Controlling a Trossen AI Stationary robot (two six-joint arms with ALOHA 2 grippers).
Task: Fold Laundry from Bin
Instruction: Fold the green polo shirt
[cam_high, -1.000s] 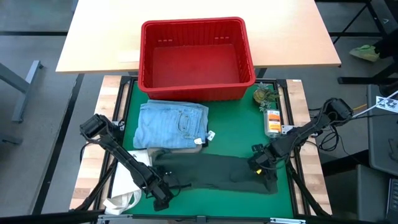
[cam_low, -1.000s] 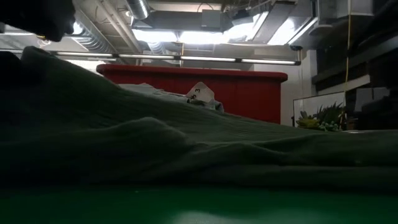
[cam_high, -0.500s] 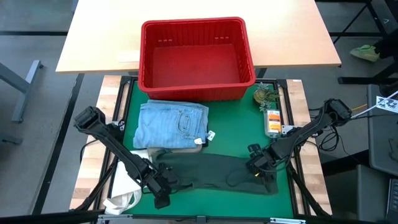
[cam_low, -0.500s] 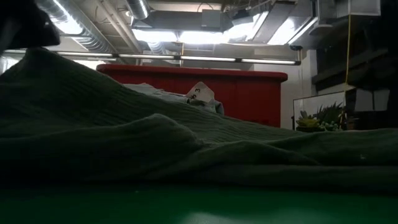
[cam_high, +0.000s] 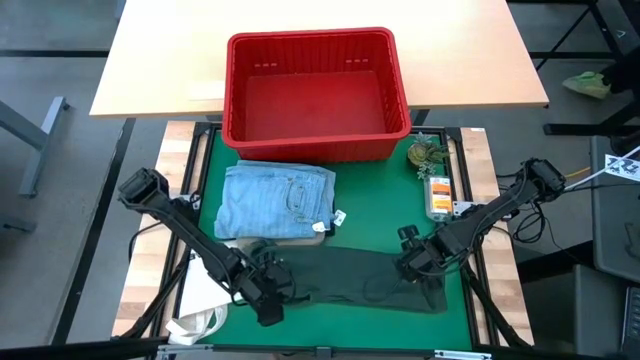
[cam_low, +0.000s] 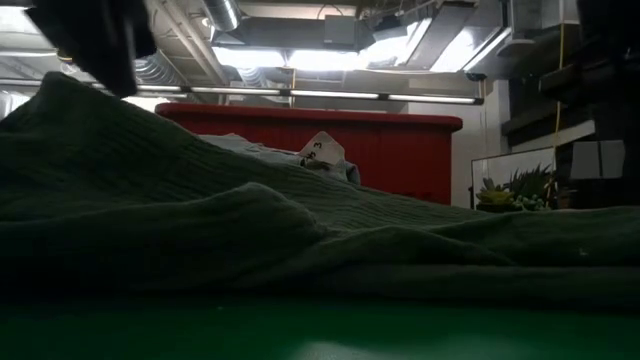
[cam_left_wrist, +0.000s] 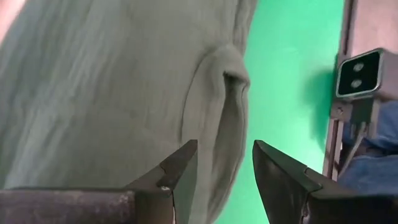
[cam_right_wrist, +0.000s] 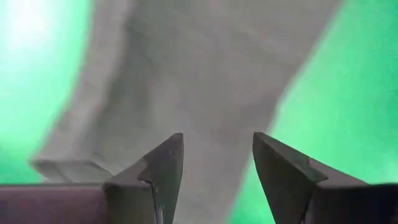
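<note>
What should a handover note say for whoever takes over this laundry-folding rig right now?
Left gripper: fingers open, at the left end of the dark green garment, holding nothing.
Right gripper: fingers open, at the garment's right end, holding nothing.
Red bin at the back of the green mat looks empty.
Done: light blue jeans lie folded in front of the bin, on top of a tan piece.
Left: the green garment lies spread and rumpled across the front of the mat, not yet folded.

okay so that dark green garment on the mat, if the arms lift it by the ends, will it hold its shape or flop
Probably flop. The dark green garment lies in soft ridges and folds, so its middle would likely sag between the left gripper and the right gripper. Its ribbed knit looks grippy, unlikely to slip.
</note>
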